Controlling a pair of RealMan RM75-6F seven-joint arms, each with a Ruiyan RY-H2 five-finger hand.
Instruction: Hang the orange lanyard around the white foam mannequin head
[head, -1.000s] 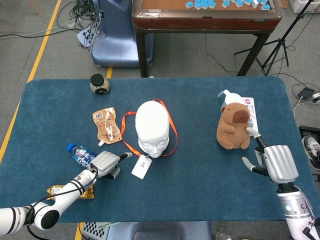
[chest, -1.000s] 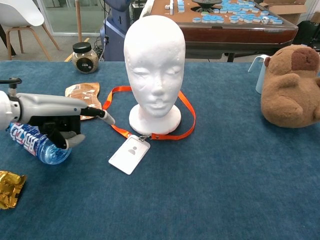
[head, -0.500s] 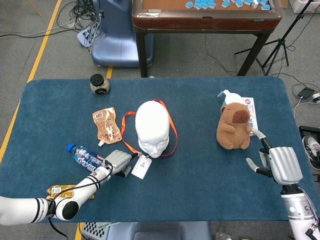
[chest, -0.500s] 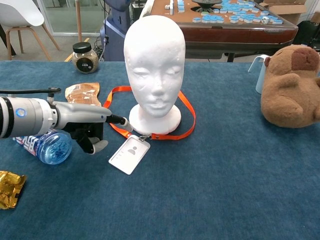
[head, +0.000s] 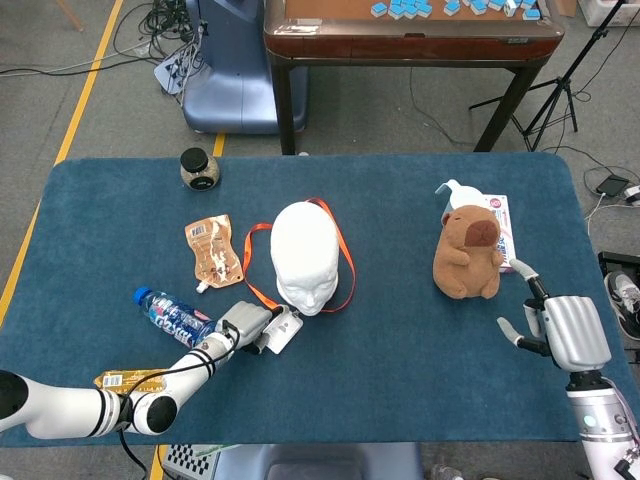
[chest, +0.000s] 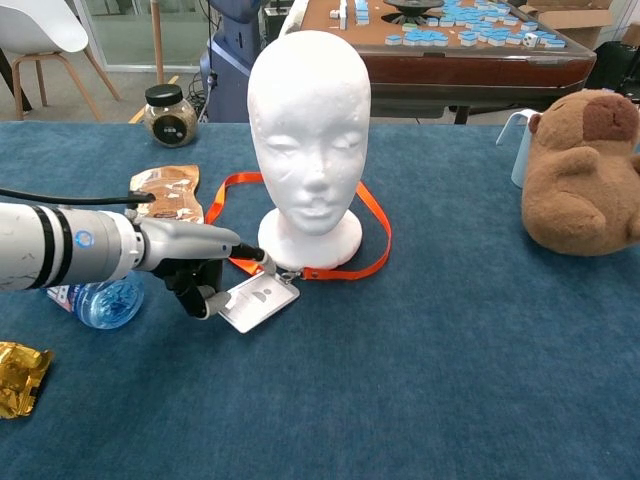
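Note:
The white foam mannequin head (head: 303, 255) (chest: 310, 130) stands upright mid-table. The orange lanyard (head: 345, 257) (chest: 376, 216) lies flat on the cloth, looped around its base. Its white badge card (head: 284, 328) (chest: 262, 296) sits in front of the base, tilted up at its left edge. My left hand (head: 245, 325) (chest: 200, 268) pinches that edge of the card, one finger at each end of it. My right hand (head: 562, 330) hovers near the table's right edge with fingers apart, holding nothing; the chest view does not show it.
A water bottle (head: 172, 315) (chest: 100, 302) lies just left of my left hand. A brown pouch (head: 212, 250), a jar (head: 199, 167) and a gold wrapper (head: 140, 382) are on the left. A capybara plush (head: 465, 255) and a white jug (head: 462, 190) stand right.
My left hand slid right from beside the bottle to the badge card and took hold of its left edge, tipping it up. The right hand drifted slightly right.

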